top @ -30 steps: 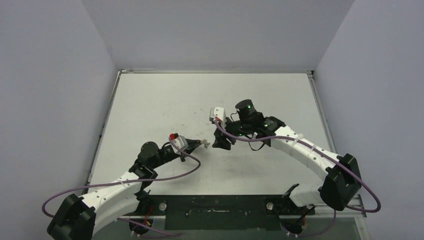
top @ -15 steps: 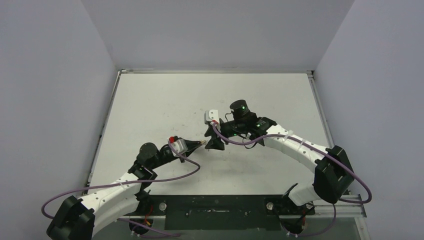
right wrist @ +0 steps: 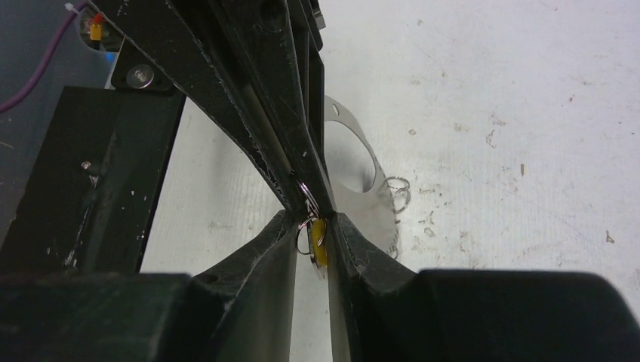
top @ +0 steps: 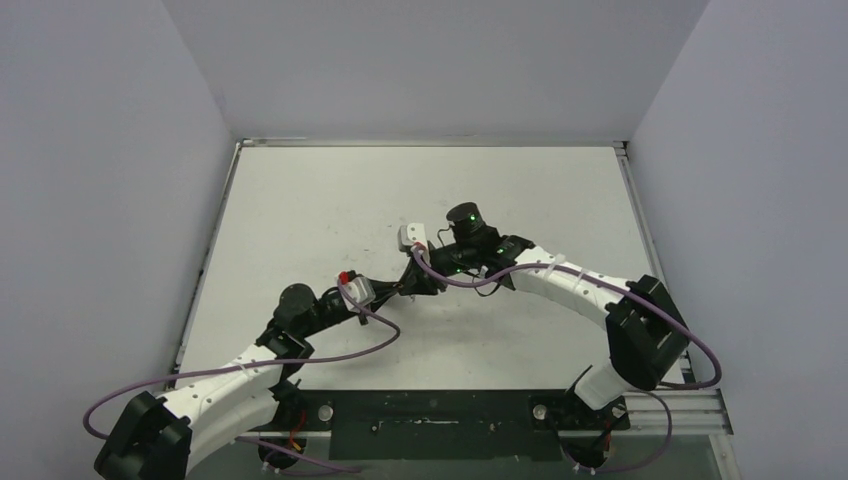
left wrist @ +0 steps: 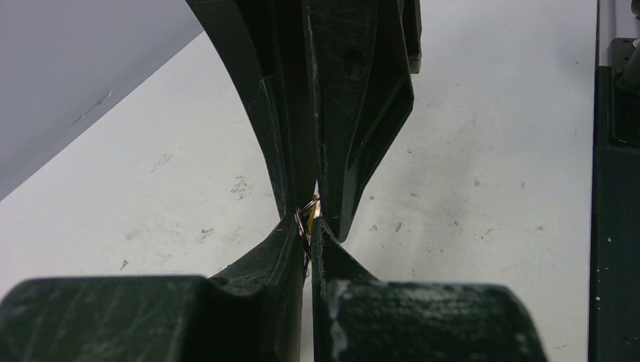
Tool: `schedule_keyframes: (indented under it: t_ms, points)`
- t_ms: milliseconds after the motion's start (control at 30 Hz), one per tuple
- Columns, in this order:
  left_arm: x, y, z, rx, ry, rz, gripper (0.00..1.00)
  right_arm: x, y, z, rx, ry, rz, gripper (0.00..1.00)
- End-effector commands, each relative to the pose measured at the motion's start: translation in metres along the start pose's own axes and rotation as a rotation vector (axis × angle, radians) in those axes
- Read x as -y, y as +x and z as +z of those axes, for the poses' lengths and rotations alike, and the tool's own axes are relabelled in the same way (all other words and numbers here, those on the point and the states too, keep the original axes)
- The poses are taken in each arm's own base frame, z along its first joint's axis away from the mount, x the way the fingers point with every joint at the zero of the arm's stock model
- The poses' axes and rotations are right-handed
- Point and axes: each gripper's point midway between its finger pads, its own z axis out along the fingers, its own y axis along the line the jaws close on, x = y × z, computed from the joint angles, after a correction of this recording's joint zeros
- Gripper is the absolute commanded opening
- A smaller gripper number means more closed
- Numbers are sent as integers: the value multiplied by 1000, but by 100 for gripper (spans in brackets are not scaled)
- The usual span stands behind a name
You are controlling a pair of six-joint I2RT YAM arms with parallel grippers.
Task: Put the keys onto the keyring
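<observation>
Two pulls could twist the yellow key [right wrist: 321, 253] free: left fingers [left wrist: 302, 237] pinch its small ring [right wrist: 306, 194] tight; right fingers [right wrist: 290, 230] stand narrow around it, whether gripping we cannot tell.

L pincer [top: 398, 288] & R pincer [top: 419, 279] meet tip to tip just left of frame ctr, over the white worktop [top: 300, 200]. L arm [top: 230, 375] reaches in from lower left, R arm [top: 560, 285] from lower right. Purple cable [top: 300, 360] loops off each. Green light [top: 465, 215] on R wrist. Anything betw. the tips too small to see.
</observation>
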Motion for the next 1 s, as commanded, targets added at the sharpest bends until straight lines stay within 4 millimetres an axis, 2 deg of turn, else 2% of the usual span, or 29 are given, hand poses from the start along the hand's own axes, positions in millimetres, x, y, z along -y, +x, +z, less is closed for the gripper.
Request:
schedule_keyframes:
  t_ms: [0, 133, 367, 467, 500, 567, 600, 800, 833, 933, 967]
  points:
    - [1, -43, 5, 140, 34, 90, 0, 8, -5, 10, 13, -14, -61, 19]
    - [2, -44, 5, 144, 38, 94, 0, 12, 2, 10, -11, -1, -68, 31]
    - [2, -45, 5, 150, 38, 97, 0, 14, 4, 11, -14, 5, -74, 37]
    - [1, -45, 5, 152, 37, 98, 0, 14, 2, 12, -4, 3, -73, 28]
    - [1, -44, 5, 151, 37, 99, 0, 14, 1, 12, -1, 0, -71, 22]
    - [2, -45, 5, 155, 37, 100, 0, 14, 0, 13, -1, -5, -61, 3]
    - [1, -45, 5, 157, 33, 101, 0, 13, 1, 13, -4, -6, -57, 0]
    - [-6, -51, 0, 175, -16, 127, 0, 13, 3, 5, -65, 29, -54, 0]
    - [-7, -53, -2, 179, -25, 135, 3, 12, 5, 3, -90, 43, -49, 0]
    - [-12, -60, -5, 180, -48, 161, 28, 11, 8, -2, -157, 73, -61, 0]
    - [-12, -63, -6, 176, -50, 168, 33, 11, 9, -3, -189, 90, -72, 0]
